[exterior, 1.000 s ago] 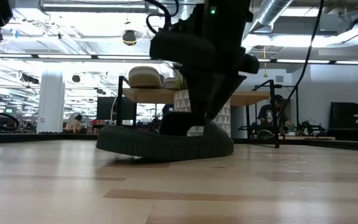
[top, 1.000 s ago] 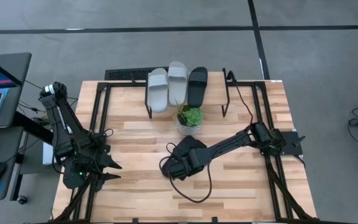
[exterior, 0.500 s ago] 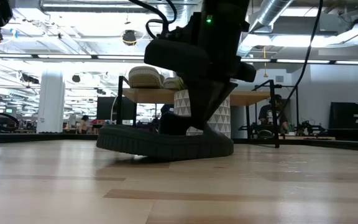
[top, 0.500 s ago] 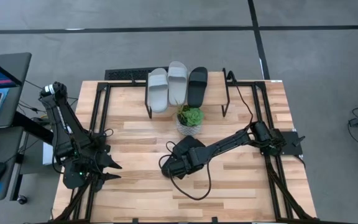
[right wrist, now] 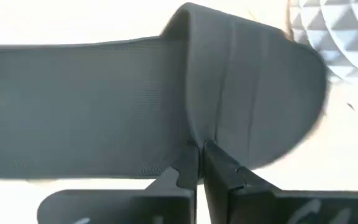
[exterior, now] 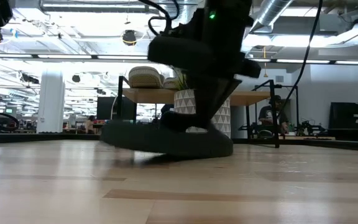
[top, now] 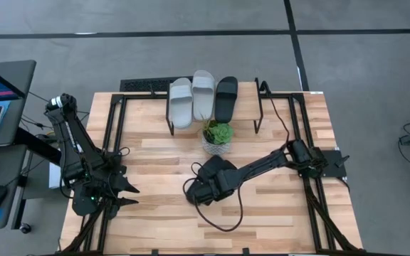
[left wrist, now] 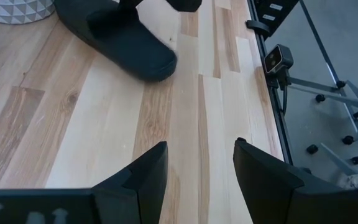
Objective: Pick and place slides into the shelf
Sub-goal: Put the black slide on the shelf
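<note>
A black slide [exterior: 166, 140] lies on the table in front of a plant pot. It also shows in the left wrist view as the black slide [left wrist: 117, 37]. My right gripper [right wrist: 201, 152] stands over the black slide [top: 194, 193] and is shut on its strap. The shelf [top: 246, 99] stands at the table's far edge. Two light grey slides [top: 191, 99] and one black slide [top: 225, 98] rest sole down on its top. My left gripper [left wrist: 197, 152] waits open near the table's left edge, touching nothing. My right gripper pinches the wide strap [right wrist: 229, 106] between its two fingers [right wrist: 219, 168], near the strap's edge on the footbed side. The fingers come from above, pointing down. The slide sits tilted: its left end [exterior: 114, 132] is up, its right end [exterior: 219, 149] on the table.
A white patterned pot with a green plant [top: 218, 139] stands between the black slide and the shelf. The right arm's own cable [top: 226, 217] loops in the air above the table. Bare wood spreads across the table's near half.
The black slide under my right gripper has tipped. Its left end has come up off the table while its right end stays down.
</note>
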